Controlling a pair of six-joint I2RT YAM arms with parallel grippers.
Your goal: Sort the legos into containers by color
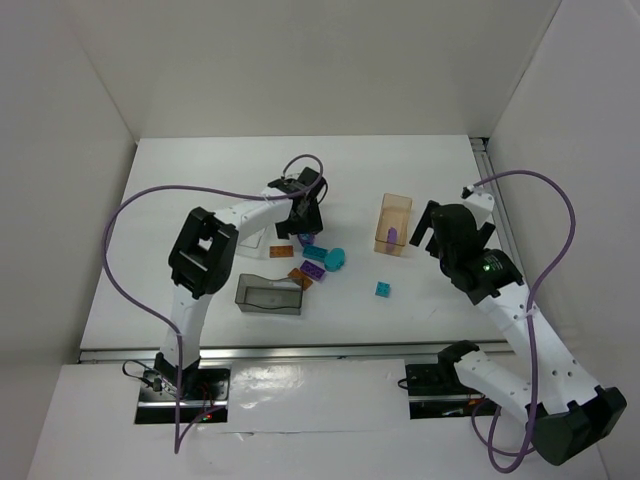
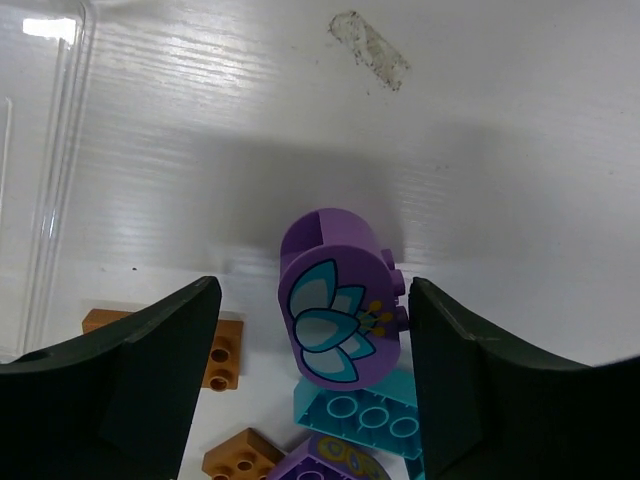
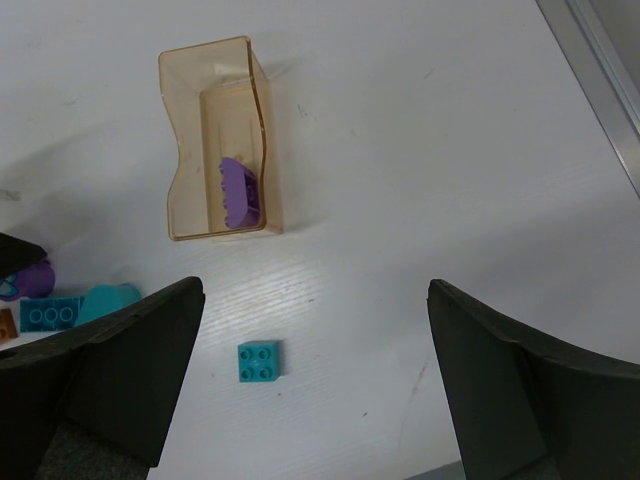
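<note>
Your left tool hung over the cluster of legos with its fingers spread and nothing in them. The purple rounded brick with the printed flower sat in the gap close to the right finger, with clear counter showing only on its left side. That was the relation to watch. The brick lay straight ahead of the tool, its printed face turned toward the wrist camera and its studs toward the right finger and its underside toward the left. A plain close would probably have caught it across the studs and underside. It leaned on a teal brick, with orange bricks just beside it on the left, so a low close risked dragging its neighbours.

Your right tool stood wide and empty, above a lone teal square brick. The amber container beyond it held one purple brick. That container lay well apart from the cluster and nearer your right arm, while the left arm was the nearer one to the flower brick. The clear container sat just beside the left tool.
</note>
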